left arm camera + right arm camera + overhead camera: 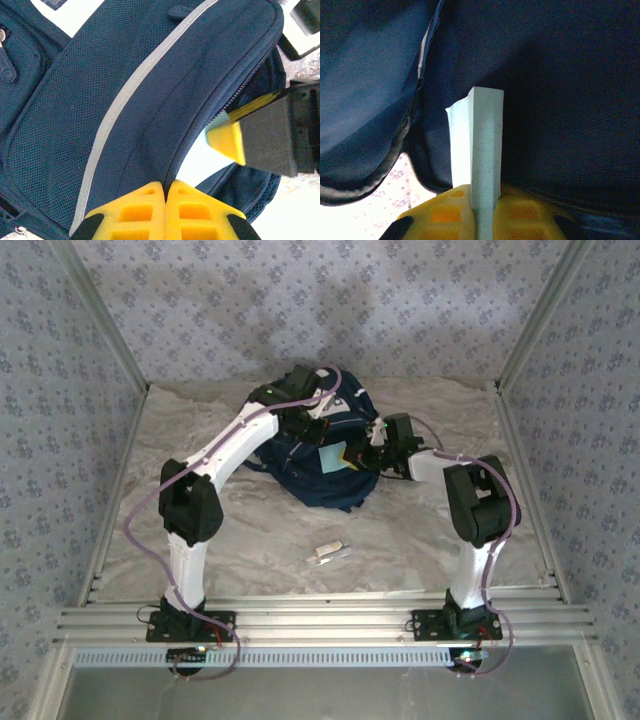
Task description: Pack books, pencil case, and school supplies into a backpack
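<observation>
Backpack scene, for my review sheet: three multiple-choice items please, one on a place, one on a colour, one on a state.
1. Where is the white stick?
A. On top of the backpack
B. On the table, between the backpack and the arms' bases
C. Inside the backpack

2. What colour is the pad held by the right gripper?
A. Light blue
B. Red
C. Green

3. What is the state of the left gripper?
A. Wide open over the table
B. Shut on the white stick
C. Shut on the backpack's fabric

Answers: 1 B, the top view shows it lying on bare table in front of the backpack. 2 A, the right wrist view shows a pale blue pad between the yellow fingers. 3 C, the left wrist view shows its fingers pressed together on navy fabric.
</observation>
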Robot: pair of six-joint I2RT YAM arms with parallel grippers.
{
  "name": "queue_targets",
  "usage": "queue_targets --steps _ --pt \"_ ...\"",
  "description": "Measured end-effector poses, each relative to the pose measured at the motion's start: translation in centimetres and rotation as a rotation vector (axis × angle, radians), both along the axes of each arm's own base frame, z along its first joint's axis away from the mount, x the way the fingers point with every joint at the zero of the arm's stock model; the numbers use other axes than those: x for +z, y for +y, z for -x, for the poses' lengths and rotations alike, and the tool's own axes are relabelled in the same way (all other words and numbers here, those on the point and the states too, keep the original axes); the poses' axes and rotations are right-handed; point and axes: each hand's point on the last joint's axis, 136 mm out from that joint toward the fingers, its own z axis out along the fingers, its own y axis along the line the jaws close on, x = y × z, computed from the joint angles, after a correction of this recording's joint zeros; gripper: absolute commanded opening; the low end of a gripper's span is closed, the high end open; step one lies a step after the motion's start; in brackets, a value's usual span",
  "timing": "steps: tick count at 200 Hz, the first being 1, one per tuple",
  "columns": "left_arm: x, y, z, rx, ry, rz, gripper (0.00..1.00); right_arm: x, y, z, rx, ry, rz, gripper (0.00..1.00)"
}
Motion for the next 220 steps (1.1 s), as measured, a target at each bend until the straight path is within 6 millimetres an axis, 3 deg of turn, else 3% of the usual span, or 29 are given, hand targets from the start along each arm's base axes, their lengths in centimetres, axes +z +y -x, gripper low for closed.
queue_targets --steps 38,90,111,129,168,186,220 --pt "0.0 -0.2 0.1 -0.001 0.009 0.011 0.00 -0.1 -1.1 -0.8 -0.022 -0.022 0.086 0.00" --pt "0.0 -0.3 0.2 0.005 0.027 0.034 0.00 0.6 0.8 -3.0 -0.035 -0.083 0.158 0.02" --pt "0.1 -0.3 0.3 0.009 0.032 0.041 0.01 0.4 1.0 -3.9 -0.057 -0.086 0.189 0.15" --pt "0.1 -0.4 0.2 0.015 0.030 0.047 0.01 0.2 0.5 -4.4 -0.080 -0.086 0.224 0.33" --pt "0.2 -0.6 0.1 0.017 0.030 0.060 0.01 -0.2 -0.9 -4.3 -0.108 -0.087 0.301 0.61" --pt "0.2 -0.6 0.1 0.018 0.031 0.061 0.01 1.0 -1.8 -3.6 -0.114 -0.110 0.332 0.68" --pt "0.2 -0.7 0.1 0.028 0.038 0.068 0.02 4.4 -4.4 -1.8 -0.133 -0.180 0.432 0.69"
